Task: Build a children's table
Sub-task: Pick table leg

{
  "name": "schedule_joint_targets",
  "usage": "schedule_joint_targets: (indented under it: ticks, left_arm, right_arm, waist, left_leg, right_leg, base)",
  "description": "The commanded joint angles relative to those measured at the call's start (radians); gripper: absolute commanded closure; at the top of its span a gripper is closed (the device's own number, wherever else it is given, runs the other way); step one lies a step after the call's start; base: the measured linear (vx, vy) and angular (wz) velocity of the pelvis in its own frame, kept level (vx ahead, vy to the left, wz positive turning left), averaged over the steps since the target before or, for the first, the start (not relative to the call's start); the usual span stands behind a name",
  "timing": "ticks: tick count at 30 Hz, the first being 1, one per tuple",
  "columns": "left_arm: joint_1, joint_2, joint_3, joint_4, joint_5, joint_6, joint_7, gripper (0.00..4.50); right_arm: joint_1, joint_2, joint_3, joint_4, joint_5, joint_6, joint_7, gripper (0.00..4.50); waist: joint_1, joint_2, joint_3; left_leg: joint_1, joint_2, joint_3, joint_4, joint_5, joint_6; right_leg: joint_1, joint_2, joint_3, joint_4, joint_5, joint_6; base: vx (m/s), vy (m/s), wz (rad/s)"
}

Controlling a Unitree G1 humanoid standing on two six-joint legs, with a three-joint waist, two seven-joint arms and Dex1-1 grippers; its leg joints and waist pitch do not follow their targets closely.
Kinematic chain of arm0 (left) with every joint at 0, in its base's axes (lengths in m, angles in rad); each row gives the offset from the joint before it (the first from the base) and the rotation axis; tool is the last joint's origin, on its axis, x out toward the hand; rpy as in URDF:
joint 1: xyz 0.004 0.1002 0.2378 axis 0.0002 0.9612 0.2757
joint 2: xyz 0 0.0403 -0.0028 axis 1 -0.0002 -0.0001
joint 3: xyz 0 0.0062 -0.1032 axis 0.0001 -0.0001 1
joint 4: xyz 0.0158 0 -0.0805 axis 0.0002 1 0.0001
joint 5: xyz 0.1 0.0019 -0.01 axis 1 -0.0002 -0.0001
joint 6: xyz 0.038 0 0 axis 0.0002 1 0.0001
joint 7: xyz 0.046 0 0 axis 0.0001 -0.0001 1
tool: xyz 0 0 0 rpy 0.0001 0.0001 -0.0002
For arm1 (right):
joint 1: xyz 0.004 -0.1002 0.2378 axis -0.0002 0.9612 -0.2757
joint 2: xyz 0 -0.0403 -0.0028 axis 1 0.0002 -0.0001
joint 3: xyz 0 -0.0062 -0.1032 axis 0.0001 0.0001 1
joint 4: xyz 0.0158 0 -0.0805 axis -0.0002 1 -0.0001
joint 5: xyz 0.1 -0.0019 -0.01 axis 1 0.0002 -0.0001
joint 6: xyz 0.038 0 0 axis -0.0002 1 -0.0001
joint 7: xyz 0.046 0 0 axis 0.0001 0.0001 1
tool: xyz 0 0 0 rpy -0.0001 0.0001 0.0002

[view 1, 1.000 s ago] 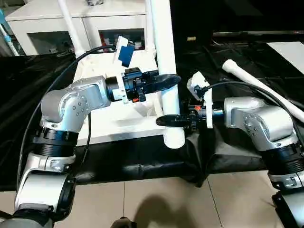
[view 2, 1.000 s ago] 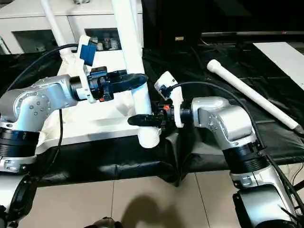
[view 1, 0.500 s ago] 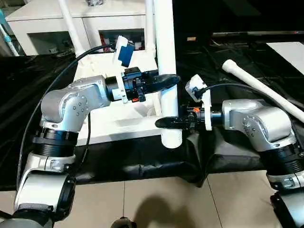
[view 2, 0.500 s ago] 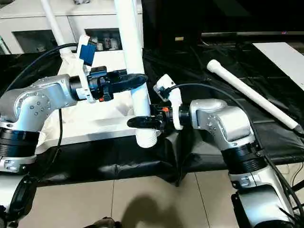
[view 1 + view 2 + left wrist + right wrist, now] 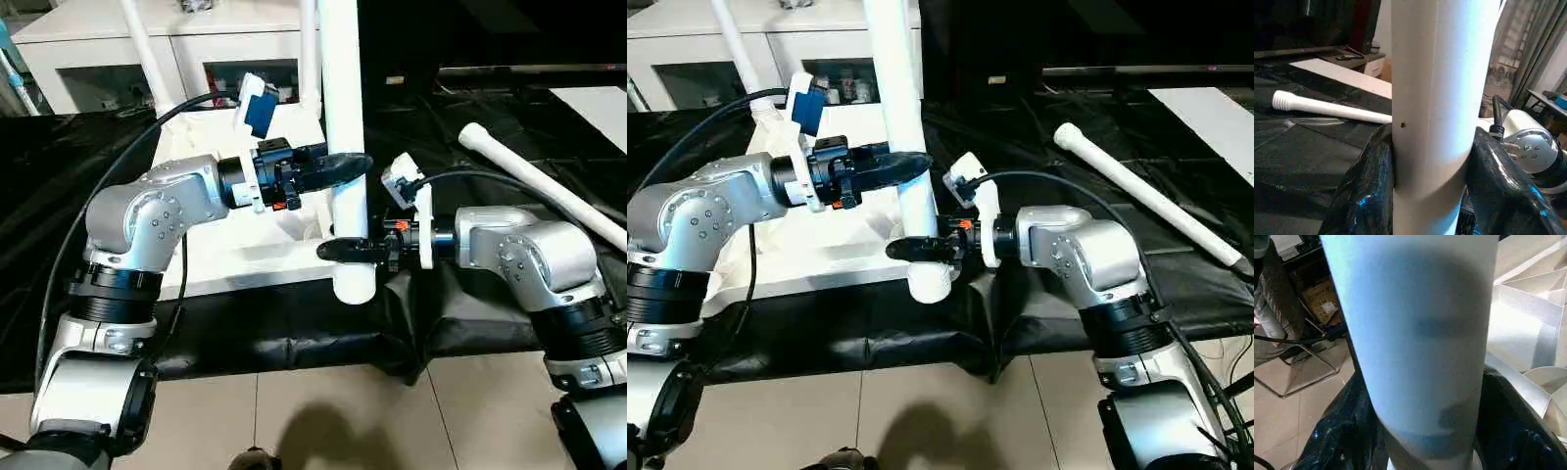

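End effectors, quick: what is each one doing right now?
Left end effector: closed on the upright white leg, higher up.
Right end effector: closed on the same leg near its lower end.

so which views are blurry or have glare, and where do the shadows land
Right wrist view: the white leg sits so close that it is soft and blue-tinted, with dim smudges on it. Left wrist view: the leg is sharper, its small hole clear, and the black sheet shows shiny glare. Left eye view: sharp, with a soft shadow on the floor tiles below the table edge.
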Motion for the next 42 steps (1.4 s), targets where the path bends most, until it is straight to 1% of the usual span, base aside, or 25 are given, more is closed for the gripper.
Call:
schedule_joint_targets:
  ticks: [1, 6, 9, 15, 18, 19, 21, 22, 23, 24, 25, 26, 27, 28, 29, 30, 31, 32, 35, 37, 38, 39, 40, 41, 42]
  left_arm:
    - [-0.012, 0.004, -0.002, -0.02, -0.003, -0.004, -0.014, 2.7]
    - [-0.018, -0.003, 0.006, 0.002, 0.022, -0.01, 0.03, 2.7]
    - [-0.029, -0.03, 0.06, 0.031, -0.018, 0.017, 0.073, 2.0]
    - [0.013, -0.082, 0.119, 0.006, -0.034, -0.065, 0.127, 1.64]
    - [0.05, -0.145, 0.21, -0.027, -0.15, -0.059, 0.153, 1.61]
    - [0.07, -0.175, 0.253, -0.051, -0.213, -0.052, 0.168, 1.61]
    - [0.084, -0.186, 0.27, -0.068, -0.237, -0.05, 0.181, 1.61]
    - [0.112, -0.201, 0.29, -0.1, -0.234, -0.071, 0.218, 1.61]
    - [0.145, -0.214, 0.304, -0.13, -0.192, -0.115, 0.275, 1.61]
    - [0.168, -0.222, 0.314, -0.15, -0.159, -0.145, 0.314, 1.61]
    - [0.248, -0.181, 0.253, -0.175, 0.048, -0.227, 0.415, 1.61]
    - [0.254, -0.178, 0.249, -0.177, 0.063, -0.233, 0.421, 1.61]
    - [0.311, -0.161, 0.219, -0.202, 0.152, -0.29, 0.446, 1.61]
    - [0.368, -0.158, 0.202, -0.233, 0.226, -0.352, 0.476, 1.61]
    - [0.39, -0.16, 0.199, -0.247, 0.247, -0.376, 0.485, 1.61]
    - [0.455, -0.163, 0.185, -0.296, 0.302, -0.384, 0.554, 1.61]
    - [0.455, -0.163, 0.185, -0.296, 0.302, -0.384, 0.554, 1.61]
    - [0.498, -0.166, 0.174, -0.317, 0.346, -0.394, 0.609, 1.61]
    - [0.614, -0.201, 0.155, -0.337, 0.455, -0.53, 0.686, 1.61]
    - [0.669, -0.249, 0.163, -0.348, 0.459, -0.587, 0.702, 1.61]
    - [0.685, -0.262, 0.158, -0.351, 0.463, -0.594, 0.72, 1.61]
    - [0.704, -0.268, 0.132, -0.343, 0.481, -0.606, 0.736, 1.61]
    - [0.71, -0.269, 0.122, -0.338, 0.491, -0.614, 0.738, 1.61]
    - [0.718, -0.267, 0.104, -0.332, 0.511, -0.625, 0.739, 1.61]
    - [0.724, -0.262, 0.076, -0.324, 0.535, -0.633, 0.736, 1.61]
  right_arm:
    - [0.001, -0.002, -0.019, 0.011, -0.004, 0.005, -0.013, 2.32]
    - [-0.001, -0.004, -0.015, 0.014, -0.003, 0.0, -0.011, 2.48]
    - [0.008, 0.001, -0.027, 0.008, -0.001, -0.006, -0.026, 2.52]
    - [0.04, 0.027, -0.086, -0.02, 0.02, -0.003, -0.079, 2.64]
    - [0.064, 0.048, -0.132, -0.038, 0.034, -0.009, -0.123, 2.64]
    - [0.076, 0.061, -0.155, -0.046, 0.038, -0.016, -0.149, 2.64]
    - [0.083, 0.069, -0.167, -0.051, 0.032, -0.031, -0.172, 2.64]
    - [0.094, 0.081, -0.183, -0.057, 0.008, -0.067, -0.224, 2.64]
    - [0.104, 0.098, -0.204, -0.058, -0.022, -0.118, -0.288, 2.64]
    - [0.112, 0.111, -0.217, -0.06, -0.043, -0.152, -0.331, 2.64]
    - [0.132, 0.124, -0.214, -0.061, -0.134, -0.276, -0.435, 2.64]
    - [0.133, 0.125, -0.214, -0.061, -0.139, -0.286, -0.44, 2.64]
    - [0.158, 0.14, -0.224, -0.078, -0.176, -0.363, -0.484, 2.64]
    - [0.194, 0.145, -0.228, -0.112, -0.213, -0.396, -0.531, 2.64]
    - [0.211, 0.147, -0.23, -0.128, -0.225, -0.402, -0.548, 2.64]
    - [0.274, 0.18, -0.26, -0.19, -0.203, -0.393, -0.564, 2.64]
    - [0.274, 0.18, -0.26, -0.19, -0.203, -0.393, -0.564, 2.64]
    - [0.323, 0.2, -0.269, -0.227, -0.2, -0.394, -0.581, 2.64]
    - [0.461, 0.232, -0.249, -0.3, -0.222, -0.422, -0.619, 2.64]
    - [0.52, 0.234, -0.227, -0.314, -0.237, -0.451, -0.629, 2.64]
    - [0.535, 0.234, -0.217, -0.31, -0.248, -0.476, -0.638, 2.64]
    - [0.546, 0.233, -0.215, -0.299, -0.252, -0.504, -0.643, 2.64]
    - [0.55, 0.235, -0.216, -0.298, -0.252, -0.511, -0.644, 2.64]
    - [0.553, 0.234, -0.219, -0.295, -0.255, -0.519, -0.646, 2.64]
    - [0.555, 0.224, -0.222, -0.288, -0.265, -0.529, -0.643, 2.64]
  waist:
    - [-0.001, -0.018, -0.084]
    - [-0.001, -0.02, -0.084]
    - [-0.001, -0.02, -0.084]
    - [0.001, -0.022, -0.084]
    - [0.003, -0.028, -0.086]
    - [0.004, -0.026, -0.086]
    - [0.003, -0.026, -0.085]
    - [0.002, -0.018, -0.085]
    - [-0.003, -0.022, -0.082]
    - [-0.004, -0.023, -0.084]
    - [-0.007, -0.02, -0.08]
    - [-0.013, -0.022, -0.077]
    - [-0.013, -0.022, -0.077]
    - [-0.014, -0.027, -0.077]
    - [-0.015, -0.025, -0.077]
    - [-0.019, -0.027, -0.079]
    - [-0.016, -0.025, -0.08]
    - [-0.014, -0.028, -0.076]
    - [-0.014, -0.032, -0.071]
    - [-0.015, -0.038, -0.066]
    - [-0.018, -0.038, -0.059]
    - [-0.031, -0.04, -0.043]
    - [-0.037, -0.038, -0.04]
    - [-0.053, -0.038, -0.031]
    - [-0.078, -0.04, -0.014]
  left_leg:
    - [0.033, 0.007, 0.002, -0.058, -0.083, 0.002]
    - [0.033, 0.007, 0.002, -0.058, -0.082, 0.001]
    - [0.032, 0.006, 0.003, -0.057, -0.079, 0.002]
    - [0.032, 0.007, 0.002, -0.057, -0.073, 0.006]
    - [0.029, 0.007, 0.004, -0.055, -0.065, 0.012]
    - [0.029, 0.006, 0.004, -0.054, -0.07, 0.018]
    - [0.031, 0.006, 0.004, -0.055, -0.086, 0.019]
    - [0.032, 0.008, 0.003, -0.056, -0.093, 0.013]
    - [0.028, 0.015, -0.001, -0.061, -0.099, 0.0]
    - [0.033, 0.009, 0.001, -0.059, -0.108, -0.006]
    - [0.032, 0.014, -0.001, -0.065, -0.121, -0.013]
    - [0.033, 0.015, -0.003, -0.07, -0.143, -0.03]
    - [0.033, 0.015, -0.003, -0.07, -0.143, -0.03]
    - [0.035, 0.015, -0.003, -0.072, -0.154, -0.039]
    - [0.033, 0.015, -0.004, -0.073, -0.138, -0.044]
    - [0.034, 0.013, -0.003, -0.073, -0.129, -0.045]
    - [0.037, 0.014, -0.003, -0.074, -0.138, -0.041]
    - [0.038, 0.018, -0.005, -0.08, -0.168, -0.037]
    - [0.038, 0.019, -0.005, -0.086, -0.211, -0.033]
    - [0.039, 0.018, -0.006, -0.092, -0.26, -0.042]
    - [0.054, 0.021, -0.006, -0.1, -0.396, -0.056]
    - [0.088, 0.012, -0.004, -0.102, -0.561, -0.059]
    - [0.115, 0.006, -0.005, -0.097, -0.628, -0.055]
    - [0.141, -0.001, -0.007, -0.091, -0.684, -0.043]
    - [0.168, -0.001, -0.014, -0.087, -0.771, -0.042]
  right_leg:
    - [0.052, -0.035, 0.03, -0.057, 0.049, -0.244]
    - [0.052, -0.036, 0.03, -0.057, 0.054, -0.243]
    - [0.052, -0.036, 0.03, -0.056, 0.056, -0.246]
    - [0.052, -0.038, 0.03, -0.059, 0.062, -0.247]
    - [0.055, -0.04, 0.029, -0.053, 0.086, -0.268]
    - [0.054, -0.04, 0.029, -0.055, 0.08, -0.275]
    - [0.052, -0.036, 0.029, -0.059, 0.052, -0.263]
    - [0.051, -0.038, 0.029, -0.058, 0.042, -0.257]
    - [0.052, -0.042, 0.03, -0.063, 0.037, -0.243]
    - [0.051, -0.038, 0.029, -0.065, 0.02, -0.23]
    - [0.048, -0.037, 0.031, -0.073, -0.012, -0.204]
    - [0.047, -0.036, 0.03, -0.078, -0.064, -0.157]
    - [0.047, -0.036, 0.03, -0.078, -0.064, -0.157]
    - [0.047, -0.038, 0.033, -0.084, -0.105, -0.113]
    - [0.047, -0.035, 0.034, -0.084, -0.103, -0.083]
    - [0.045, -0.03, 0.034, -0.081, -0.073, -0.085]
    - [0.043, -0.031, 0.035, -0.08, -0.066, -0.089]
    - [0.039, -0.03, 0.034, -0.08, -0.075, -0.107]
    - [0.037, -0.032, 0.035, -0.089, -0.098, -0.101]
    - [0.038, -0.033, 0.035, -0.099, -0.167, -0.087]
    - [0.042, -0.037, 0.033, -0.114, -0.333, -0.064]
    - [0.033, -0.025, 0.019, -0.145, -0.559, -0.033]
    - [0.028, -0.017, 0.007, -0.163, -0.645, -0.022]
    - [0.026, -0.007, -0.014, -0.189, -0.716, -0.004]
    - [0.03, 0.016, -0.062, -0.211, -0.76, 0.023]
  base:
    - [0.0, 0.0, 0.0]
    - [0.0, 0.0, 0.0]
    - [0.0, 0.0, 0.0]
    - [0.0, 0.0, 0.0]
    - [0.0, 0.0, 0.0]
    - [0.0, 0.0, 0.0]
    - [0.0, 0.0, 0.0]
    - [0.0, 0.0, 0.0]
    - [0.0, 0.0, 0.0]
    - [0.0, 0.0, 0.0]
    - [0.0, 0.0, 0.0]
    - [0.0, 0.0, 0.0]
    - [0.0, 0.0, 0.0]
    - [0.0, 0.0, 0.0]
    - [0.0, 0.0, 0.0]
    - [0.0, 0.0, 0.0]
    - [0.0, 0.0, 0.0]
    - [0.0, 0.0, 0.0]
    - [0.0, 0.0, 0.0]
    - [0.0, 0.0, 0.0]
    - [0.0, 0.0, 0.0]
    - [0.0, 0.0, 0.0]
    - [0.0, 0.0, 0.0]
    - [0.0, 0.0, 0.0]
    - [0.0, 0.0, 0.0]
